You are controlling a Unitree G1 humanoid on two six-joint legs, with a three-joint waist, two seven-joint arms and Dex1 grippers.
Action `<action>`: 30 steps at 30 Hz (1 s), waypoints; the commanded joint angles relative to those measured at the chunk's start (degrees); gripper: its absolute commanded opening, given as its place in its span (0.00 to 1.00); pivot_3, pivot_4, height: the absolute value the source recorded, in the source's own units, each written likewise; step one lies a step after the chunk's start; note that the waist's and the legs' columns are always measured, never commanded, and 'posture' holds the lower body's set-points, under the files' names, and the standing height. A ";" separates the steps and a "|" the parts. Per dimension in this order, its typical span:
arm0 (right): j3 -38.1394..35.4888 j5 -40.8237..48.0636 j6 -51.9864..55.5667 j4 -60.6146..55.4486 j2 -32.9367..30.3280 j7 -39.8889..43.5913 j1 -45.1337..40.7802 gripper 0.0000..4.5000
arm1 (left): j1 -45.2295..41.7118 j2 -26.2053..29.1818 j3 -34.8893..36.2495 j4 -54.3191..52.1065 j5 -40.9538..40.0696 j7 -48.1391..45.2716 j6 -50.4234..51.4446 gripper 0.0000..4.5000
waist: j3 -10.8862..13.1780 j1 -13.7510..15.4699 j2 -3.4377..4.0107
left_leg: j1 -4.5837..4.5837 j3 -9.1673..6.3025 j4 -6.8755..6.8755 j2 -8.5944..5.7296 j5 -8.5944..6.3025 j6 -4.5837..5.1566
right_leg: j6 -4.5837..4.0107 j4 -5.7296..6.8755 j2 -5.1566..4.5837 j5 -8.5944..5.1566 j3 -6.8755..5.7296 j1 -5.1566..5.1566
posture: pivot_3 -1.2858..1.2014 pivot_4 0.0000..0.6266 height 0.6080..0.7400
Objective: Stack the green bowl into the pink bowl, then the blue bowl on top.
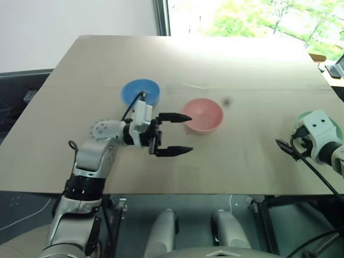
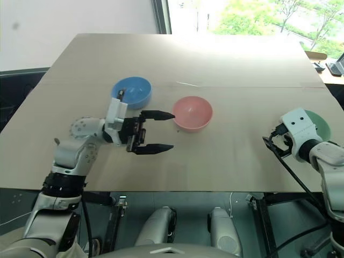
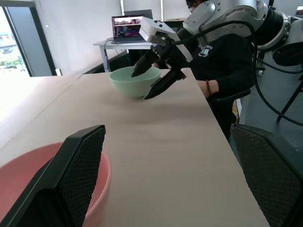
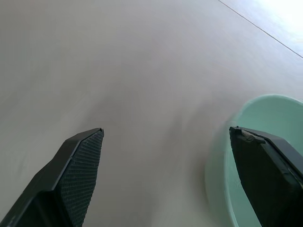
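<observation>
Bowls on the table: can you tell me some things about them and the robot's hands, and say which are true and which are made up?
1. The pink bowl sits between the blue bowl and the green bowl. True.
2. The green bowl is already stacked inside the pink bowl. False: it stands alone near the table's right edge, and the pink bowl is empty.
3. The left gripper is open and holds nothing. True.
4. The right gripper is squeezing the blue bowl. False: it is open beside the green bowl, gripping nothing.
5. The blue bowl is upside down. False: it stands upright, open side up.
</observation>
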 commanded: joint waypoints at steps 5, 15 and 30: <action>-1.59 -1.34 -0.82 4.51 1.98 -7.04 -1.36 0.99 | -0.27 0.14 0.12 -1.65 -0.24 -0.26 -0.11 1.00 | 0.00 -0.02 0.00 | 0.01 -0.01 0.01 0.00 0.00 0.00 | 0.00 0.00 0.00 0.00 0.00 0.01 | 0.52 0.24 1.00; -0.63 1.96 -5.55 11.92 0.77 -5.60 -4.22 0.24 | -0.29 1.11 0.50 -3.44 -0.47 0.51 0.82 1.00 | 0.00 -0.15 0.00 | 0.01 0.00 0.01 0.00 0.00 0.00 | 0.00 0.00 0.00 0.00 0.01 0.00 | 0.52 0.24 1.00; 15.88 9.44 -24.62 4.83 5.05 5.88 -19.91 0.01 | 5.51 -1.24 9.19 0.55 5.36 22.80 0.84 1.00 | 0.05 -0.87 0.07 | 0.09 0.03 -0.02 0.21 0.00 0.00 | 0.01 0.07 0.22 0.01 0.12 -0.04 | 0.52 0.24 1.00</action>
